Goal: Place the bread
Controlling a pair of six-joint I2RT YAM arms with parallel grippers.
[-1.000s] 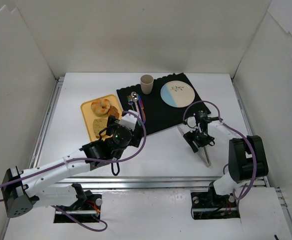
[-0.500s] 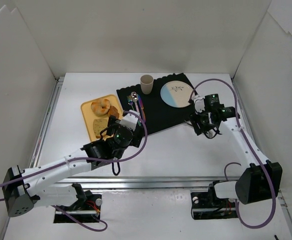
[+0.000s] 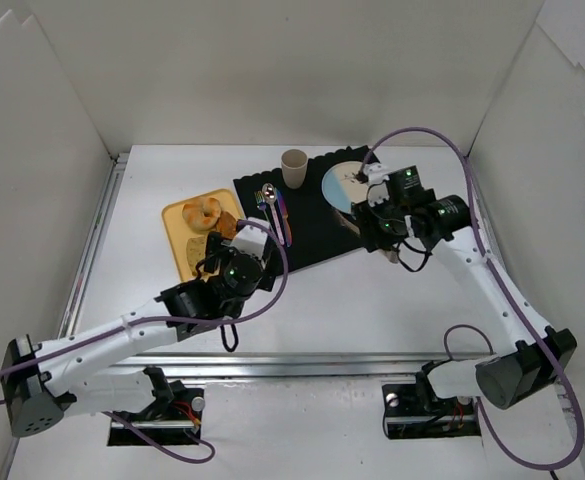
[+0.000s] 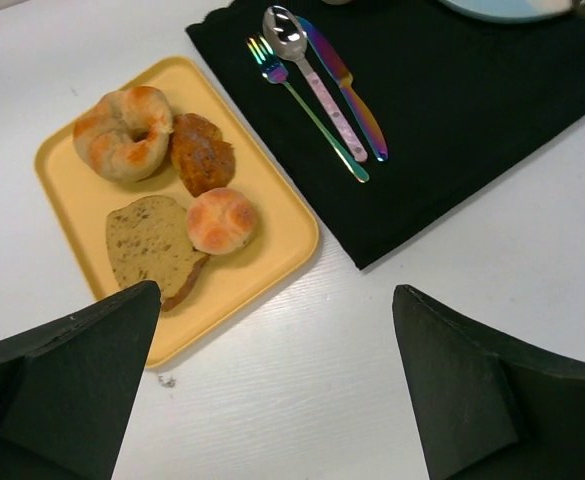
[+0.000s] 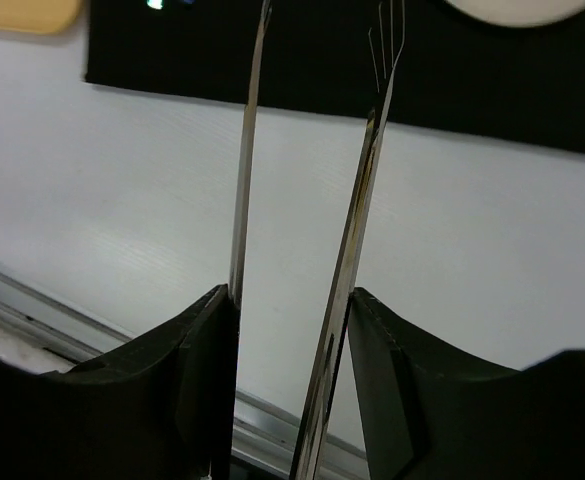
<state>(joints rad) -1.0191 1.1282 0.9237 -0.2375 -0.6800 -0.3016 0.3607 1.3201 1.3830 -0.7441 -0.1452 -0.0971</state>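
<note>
Bread (image 4: 222, 220) is sitting on the yellow tray (image 4: 67, 195) ahead of the wide-open left gripper (image 4: 277, 300), while the right gripper (image 5: 290, 300) is clamping metal tongs (image 5: 360, 200), seemingly for lifting it

White table (image 3: 422, 300), white panel walls (image 3: 272, 70) on three sides, even light.

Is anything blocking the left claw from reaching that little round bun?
Nothing visible. The left gripper hangs open above the bun, which lies uncovered on the yellow tray, beside the bread slice.
</note>
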